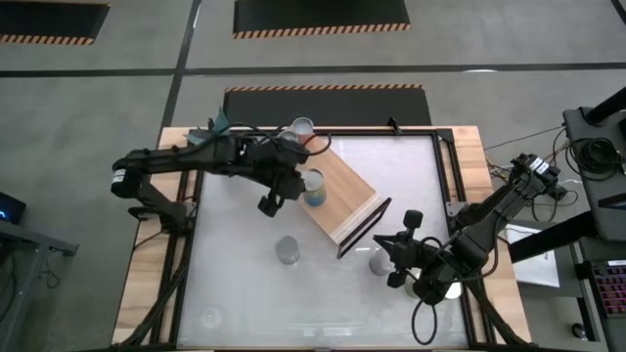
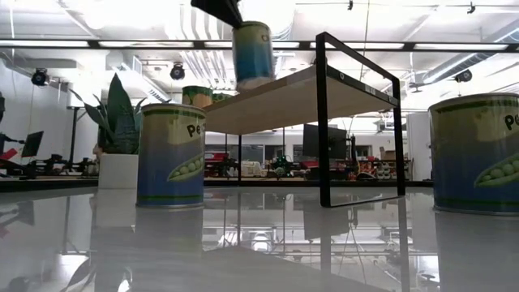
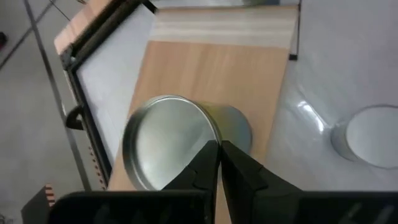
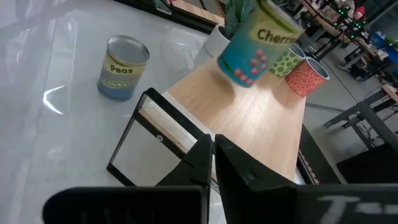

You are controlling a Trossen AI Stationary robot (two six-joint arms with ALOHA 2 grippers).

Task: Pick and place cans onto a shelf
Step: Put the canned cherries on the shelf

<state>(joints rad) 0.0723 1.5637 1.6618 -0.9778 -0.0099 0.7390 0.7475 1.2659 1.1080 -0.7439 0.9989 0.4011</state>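
Note:
The shelf [image 1: 344, 200] is a light-wood board on a black wire frame and stands slantwise on the white tabletop. My left gripper [image 1: 296, 182] is shut on a blue-green can [image 1: 314, 186], which hangs just above the board [image 4: 249, 124]. A Peas can [image 1: 287, 249] stands on its base on the table in front of the shelf. Another can [image 1: 378, 261] stands by the shelf's near right end. My right gripper [image 1: 383, 242] is next to that can, shut and touching nothing. My left gripper pinches the can's top rim [image 3: 211, 138] between its two fingers. One finger [image 3: 198, 171] lies over the round silvery top and the other [image 3: 245, 171] lies outside the wall. The fingers slant down from the table's left. The can [image 2: 253, 53] hangs tilted, clear of the board.
A red can and a green can [image 4: 300, 73] stand close together at the shelf's far end. A plant in a white pot [image 2: 117, 166] is at the table's far edge. Black frame rails [image 1: 445, 176] run along the tabletop's sides. There is free board under the held can.

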